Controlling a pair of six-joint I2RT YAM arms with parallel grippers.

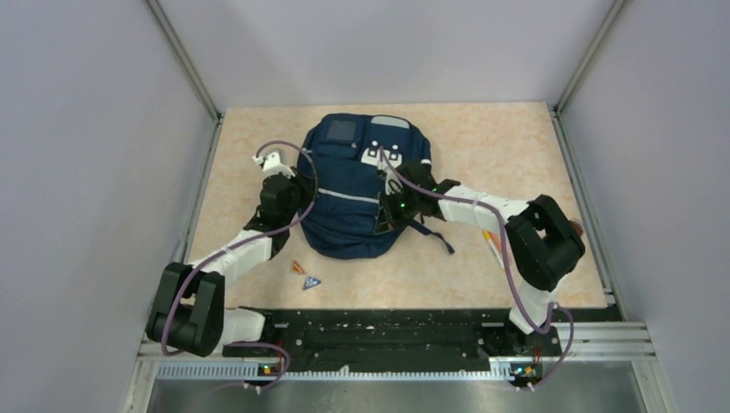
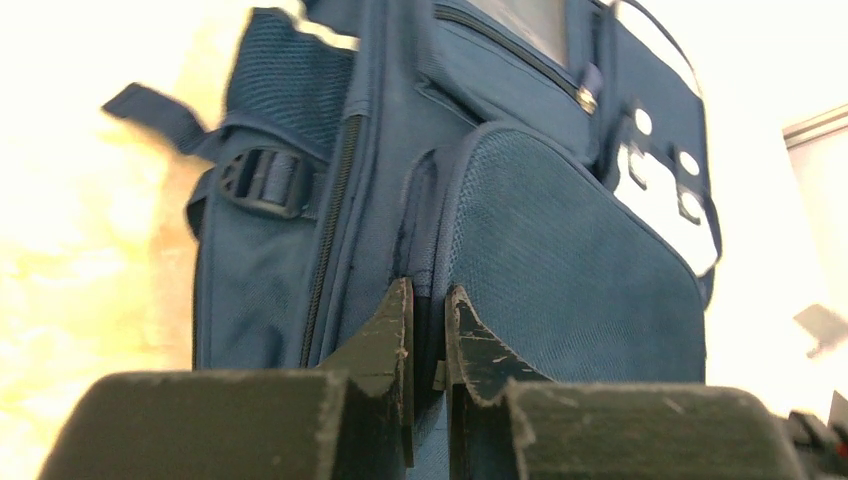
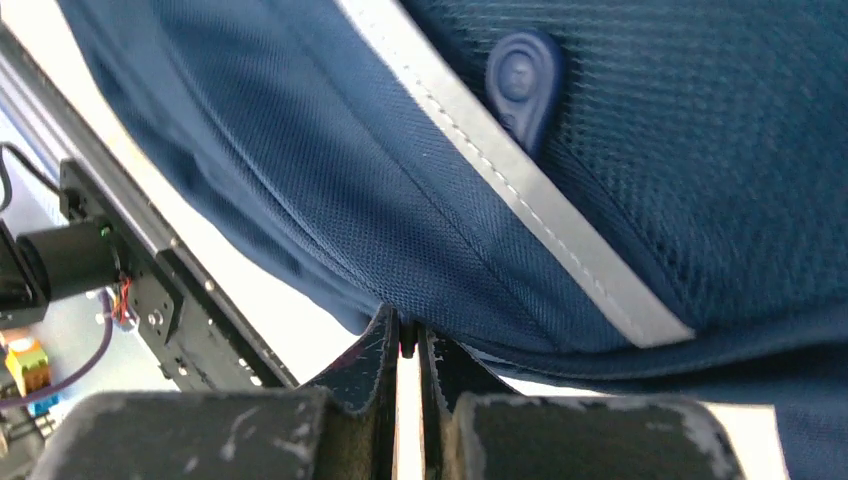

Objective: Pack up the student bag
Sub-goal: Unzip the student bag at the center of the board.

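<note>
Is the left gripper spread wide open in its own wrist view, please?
No: the left gripper has its fingers nearly together, pinching a pocket seam of the student bag.

Black-and-white arms (image 1: 232,249), purple cables (image 1: 284,143), scuffed black gripper fingers (image 2: 385,335), green lights (image 1: 402,205)

From above and behind the arm bases we look steeply down on the whole table (image 1: 516,138), with the student bag (image 1: 344,215) lying mid-frame. Our left wrist view sits low, just behind the left gripper (image 2: 430,295), and faces along the bag's side and pockets. It is very close, so fabric fills most of the frame. Our right wrist view, behind the right gripper (image 3: 405,330), is nearer still, facing across the bag's hem toward the black base rail (image 3: 180,300). All three views share the bag.
</note>
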